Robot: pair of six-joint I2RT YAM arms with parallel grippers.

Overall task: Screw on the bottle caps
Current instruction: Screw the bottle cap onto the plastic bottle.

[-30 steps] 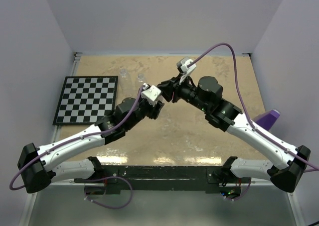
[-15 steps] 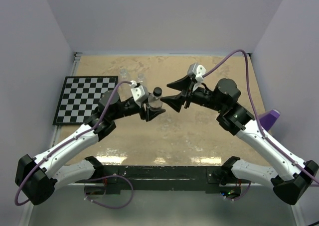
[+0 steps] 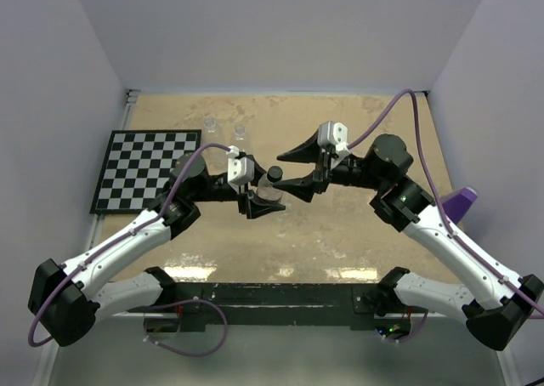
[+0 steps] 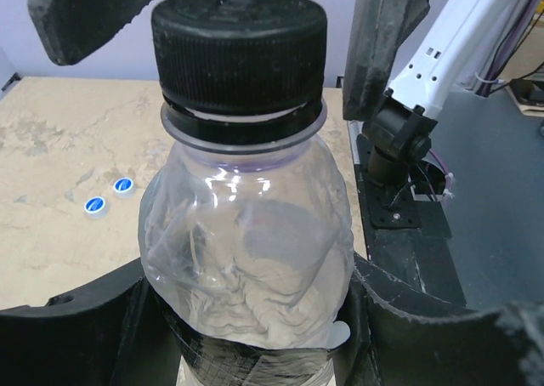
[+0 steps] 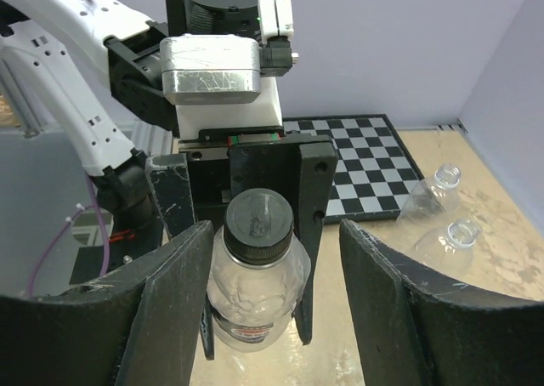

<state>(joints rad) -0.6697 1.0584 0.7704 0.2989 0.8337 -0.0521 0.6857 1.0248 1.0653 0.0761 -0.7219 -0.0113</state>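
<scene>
**Top external view.** The left gripper [image 3: 259,201] is clenched on a bottle [image 3: 270,184] near the centre of the bench [image 3: 280,114]. The right gripper [image 3: 291,167] faces it. Two uncapped bottles [image 3: 240,131] stand at the far edge, near the checkerboard [image 3: 149,169].

**Left wrist view.** A black cap [image 4: 240,50] sits on the bottle neck. Whether it is fully tightened cannot be told. Two blue caps [image 4: 94,205] lie close together on the bench.

**Right wrist view.** The right gripper is released, with its fingers [image 5: 161,318] clear of the cap on both sides.

**Step in hand (judged).** The black cap is being tightened, and the gripper stands between grips. Next, close the right gripper squarely on the cap's ribbed rim and rotate it while the left gripper restrains the bottle.
</scene>
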